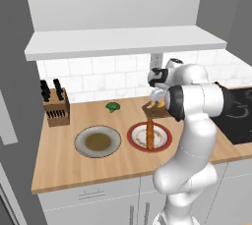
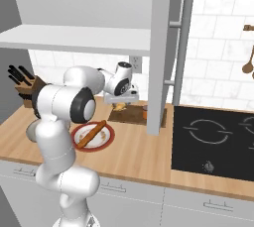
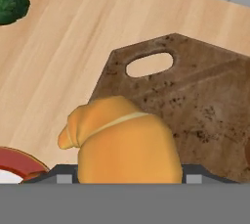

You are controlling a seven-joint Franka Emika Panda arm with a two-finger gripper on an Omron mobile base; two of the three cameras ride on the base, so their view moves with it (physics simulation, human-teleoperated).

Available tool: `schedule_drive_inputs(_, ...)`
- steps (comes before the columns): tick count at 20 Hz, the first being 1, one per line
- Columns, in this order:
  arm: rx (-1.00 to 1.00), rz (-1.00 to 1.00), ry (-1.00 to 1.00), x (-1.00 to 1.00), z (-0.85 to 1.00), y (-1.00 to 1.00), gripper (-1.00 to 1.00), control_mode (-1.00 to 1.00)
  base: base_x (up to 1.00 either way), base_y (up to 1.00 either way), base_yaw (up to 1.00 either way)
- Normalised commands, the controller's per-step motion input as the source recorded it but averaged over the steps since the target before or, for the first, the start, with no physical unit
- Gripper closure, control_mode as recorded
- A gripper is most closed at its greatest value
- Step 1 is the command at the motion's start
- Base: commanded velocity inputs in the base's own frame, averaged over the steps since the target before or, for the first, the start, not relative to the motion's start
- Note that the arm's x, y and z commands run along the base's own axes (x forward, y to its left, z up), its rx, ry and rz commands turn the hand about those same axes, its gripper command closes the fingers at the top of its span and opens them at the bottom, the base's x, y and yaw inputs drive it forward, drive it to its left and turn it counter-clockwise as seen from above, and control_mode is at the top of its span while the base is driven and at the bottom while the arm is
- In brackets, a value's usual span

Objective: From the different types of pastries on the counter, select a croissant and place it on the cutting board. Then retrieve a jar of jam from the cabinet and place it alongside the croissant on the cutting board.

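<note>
One croissant [image 3: 124, 142] clamped in gripper [image 1: 158, 102], hanging over handle end of one board [image 3: 195, 105]. One stick pastry [image 1: 149, 136] on red plate [image 1: 165, 143]. Arm bent forward over table [image 1: 74, 165].

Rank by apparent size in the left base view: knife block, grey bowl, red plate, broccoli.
1. grey bowl and red plate: too close to rank, the bowl perhaps slightly wider.
2. knife block
3. broccoli, clearly smallest.
</note>
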Motion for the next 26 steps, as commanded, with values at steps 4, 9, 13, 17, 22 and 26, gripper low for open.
schedule_drive_inputs(4,0.00,0.00,0.00,0.18,-0.08,-0.03,1.00,-1.00,0.00,0.00,0.00)
schedule_drive_inputs(9,0.00,0.05,0.00,0.09,0.00,-0.42,1.00,-1.00,0.00,0.00,0.00)
schedule_drive_inputs(13,0.00,0.00,0.00,0.00,-0.03,-0.01,1.00,-1.00,0.00,0.00,0.00)
schedule_drive_inputs(17,-0.13,0.00,0.02,0.00,-0.61,0.12,1.00,-1.00,0.00,0.00,0.00)
schedule_drive_inputs(22,0.02,0.00,0.00,0.03,-0.11,0.06,1.00,-1.00,0.00,0.00,0.00)
schedule_drive_inputs(26,0.00,0.07,-0.01,0.41,0.00,-0.18,1.00,-1.00,0.00,0.00,0.00)
